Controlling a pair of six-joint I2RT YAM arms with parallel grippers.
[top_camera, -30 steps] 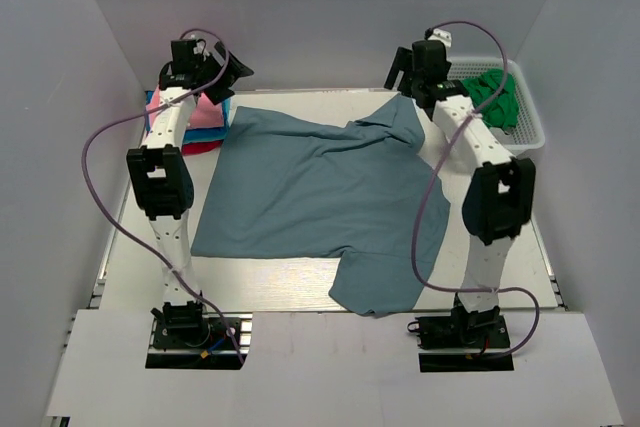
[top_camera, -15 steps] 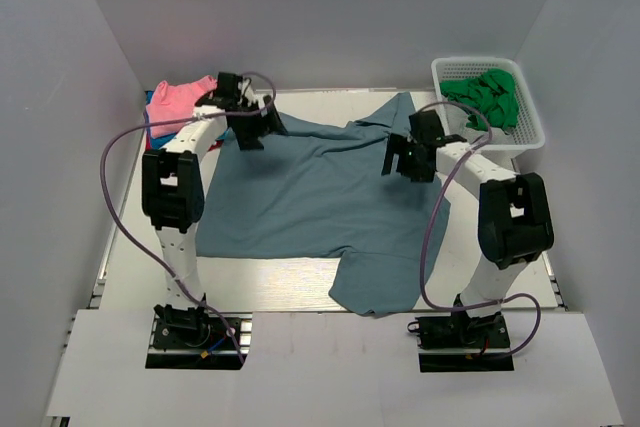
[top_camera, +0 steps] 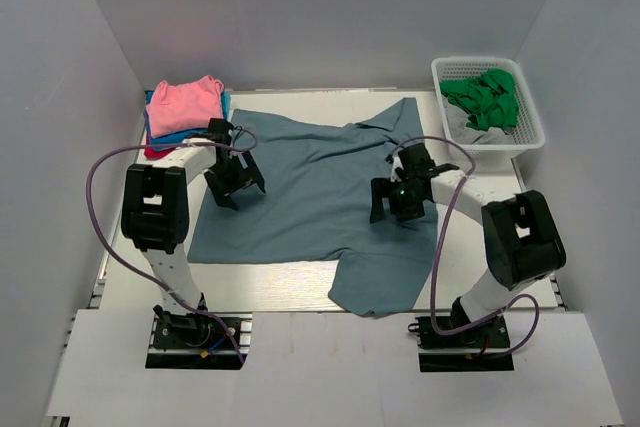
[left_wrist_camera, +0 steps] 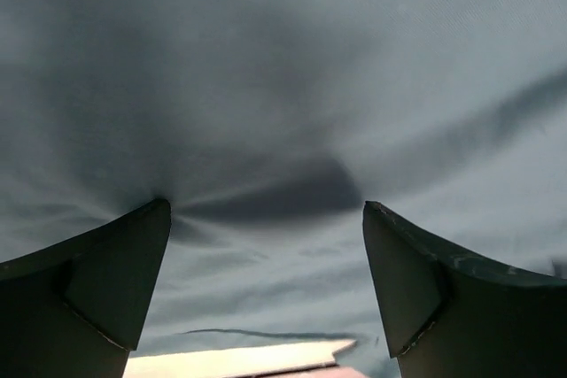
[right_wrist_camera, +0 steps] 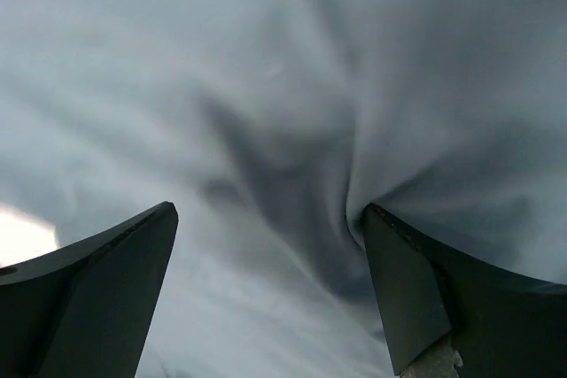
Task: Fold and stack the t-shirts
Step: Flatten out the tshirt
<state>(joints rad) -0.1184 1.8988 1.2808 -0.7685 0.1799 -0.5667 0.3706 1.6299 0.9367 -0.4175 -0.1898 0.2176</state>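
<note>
A large slate-blue t-shirt [top_camera: 320,197] lies spread over the table's middle, one part hanging toward the near edge. My left gripper [top_camera: 234,185] is low over its left side, jaws wide open, fingertips pressing into the cloth [left_wrist_camera: 266,112]. On the shirt's right side, my right gripper [top_camera: 400,205] also stands open with its tips against wrinkled cloth [right_wrist_camera: 292,130]. A stack of pink [top_camera: 186,102], bright blue and red t-shirts sits at the back left.
A white mesh basket [top_camera: 520,137] at the back right holds green cloth [top_camera: 485,97]. Grey walls close in the left, right and back. A strip of bare white table [left_wrist_camera: 239,360] shows near the left gripper.
Both arms have swung down from the back of the table onto the slate-blue shirt, coming nearer and lower. Both grippers stay open. The shirt's left edge has shifted slightly.
</note>
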